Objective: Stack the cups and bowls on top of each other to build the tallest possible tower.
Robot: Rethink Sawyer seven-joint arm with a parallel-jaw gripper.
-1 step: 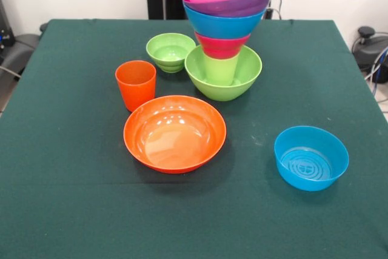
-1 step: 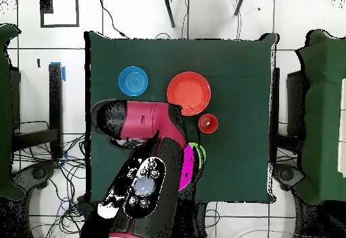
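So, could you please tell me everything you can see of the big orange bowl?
The large orange bowl is a glossy, round, shallow piece that looks like plastic, with a wide rim and light glinting off its smooth inside. It sits upright and empty on the green tablecloth, nothing stacked in it. The orange cup stands just behind its rim, close or perhaps touching; the tower rises beyond it and the blue bowl lies apart to one side.
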